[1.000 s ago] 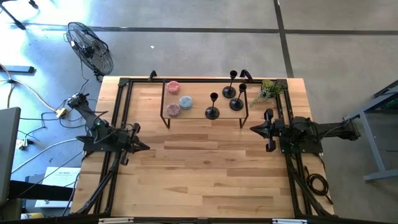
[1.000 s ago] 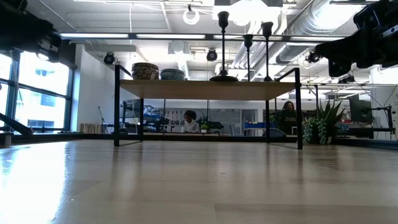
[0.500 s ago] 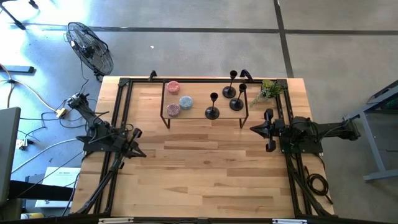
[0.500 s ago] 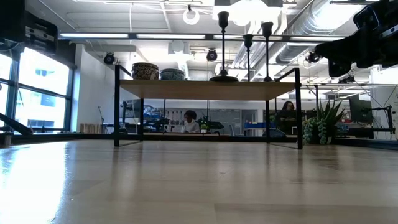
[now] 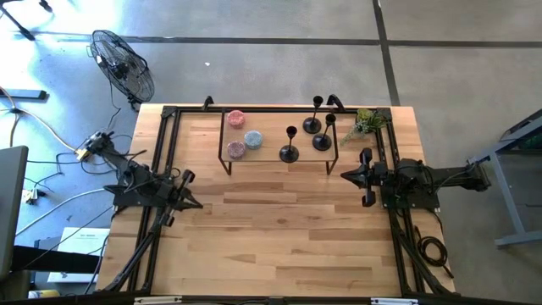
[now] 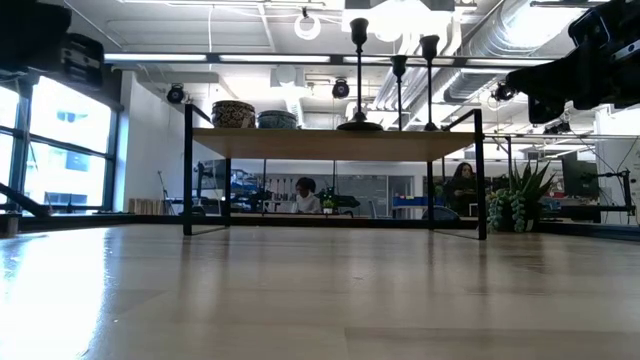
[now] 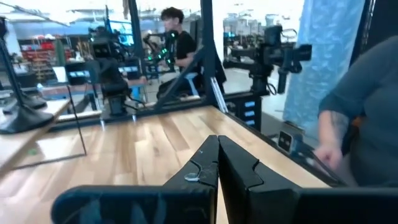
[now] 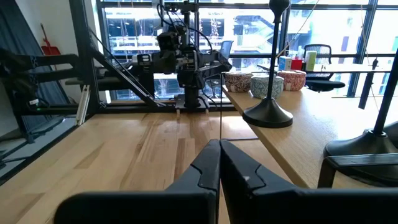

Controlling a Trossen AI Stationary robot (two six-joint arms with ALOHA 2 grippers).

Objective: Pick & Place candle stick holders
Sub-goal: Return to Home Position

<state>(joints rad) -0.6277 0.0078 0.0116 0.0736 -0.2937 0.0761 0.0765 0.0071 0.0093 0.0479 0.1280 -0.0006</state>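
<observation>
High view showed the left gripper (image 5: 191,202) at the left edge of the wooden table (image 5: 279,246), well apart from everything. In its wrist view the dark fingers (image 7: 239,167) met with no gap, holding nothing. The shelf (image 5: 271,134) had a wood top on a thin black frame. It carried three round patterned candles (image 5: 252,139) at its left. The three matte-black candle stick holders (image 5: 290,151) stood upright at its right. Low view hid most of their domed bases behind the shelf edge. The right gripper (image 5: 345,175) waited near the shelf's right end, fingers pressed together, empty. Its wrist view cut off the nearest holder.
</observation>
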